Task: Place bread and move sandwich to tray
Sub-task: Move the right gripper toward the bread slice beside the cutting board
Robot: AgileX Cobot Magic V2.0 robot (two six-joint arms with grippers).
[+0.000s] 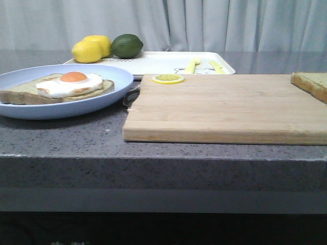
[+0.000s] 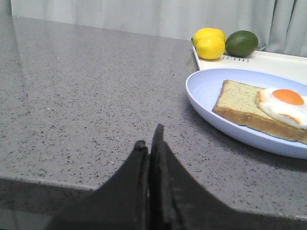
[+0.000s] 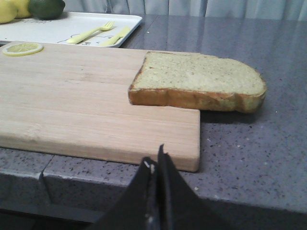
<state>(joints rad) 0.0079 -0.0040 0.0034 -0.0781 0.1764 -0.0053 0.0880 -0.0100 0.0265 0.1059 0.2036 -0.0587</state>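
The bread (image 1: pixel 311 83) lies on the right end of the wooden cutting board (image 1: pixel 225 104), overhanging its edge; it also shows in the right wrist view (image 3: pixel 199 81). The sandwich (image 1: pixel 61 87), toast with a fried egg, sits on the light-blue plate (image 1: pixel 110 76) at the left; it also shows in the left wrist view (image 2: pixel 264 108). The white tray (image 1: pixel 158 62) lies behind the board. My left gripper (image 2: pixel 149 139) is shut and empty, over the counter left of the plate. My right gripper (image 3: pixel 154 158) is shut and empty, near the board's front right corner. Neither gripper shows in the front view.
Two lemons (image 1: pixel 92 48) and a lime (image 1: pixel 126 45) sit at the tray's back left. A yellow fork (image 1: pixel 192 65) and knife (image 1: pixel 215 66) lie on the tray. A lemon slice (image 1: pixel 168 78) lies on the board's far edge. The grey counter's front edge (image 1: pixel 163 153) runs close below.
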